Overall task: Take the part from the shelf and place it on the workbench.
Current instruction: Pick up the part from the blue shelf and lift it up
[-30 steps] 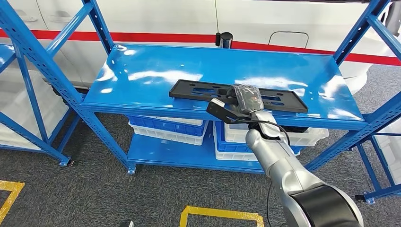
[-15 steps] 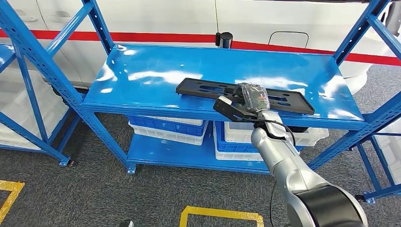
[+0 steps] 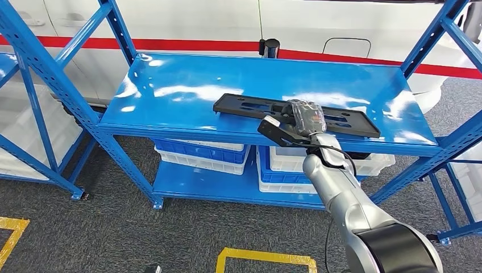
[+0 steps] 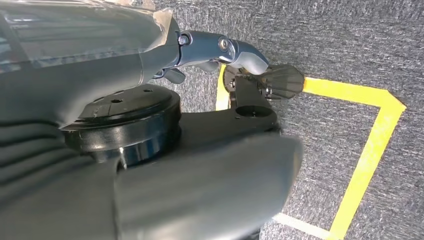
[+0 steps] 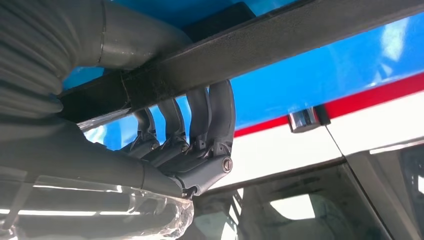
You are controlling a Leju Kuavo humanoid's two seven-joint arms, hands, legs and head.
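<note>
The part (image 3: 244, 106) is a long flat black plate with slots, lying across the front half of the blue shelf top (image 3: 187, 79). My right hand (image 3: 305, 116), wrapped in clear plastic, grips the plate near its middle from the front edge. In the right wrist view its dark fingers (image 5: 215, 115) curl over the plate (image 5: 280, 37) and the thumb sits on the other side. My left hand (image 4: 100, 60) hangs over the grey floor with one finger (image 4: 235, 50) stretched out and nothing in it.
Blue and white bins (image 3: 199, 153) sit on the lower shelf. Blue uprights (image 3: 119, 28) and diagonal braces frame the rack, and another rack (image 3: 23, 114) stands to the left. A white vehicle with a red stripe (image 3: 199, 44) is behind. Yellow tape (image 3: 267, 259) marks the floor.
My right hand and the black plate have shifted together a little to the right along the shelf top.
</note>
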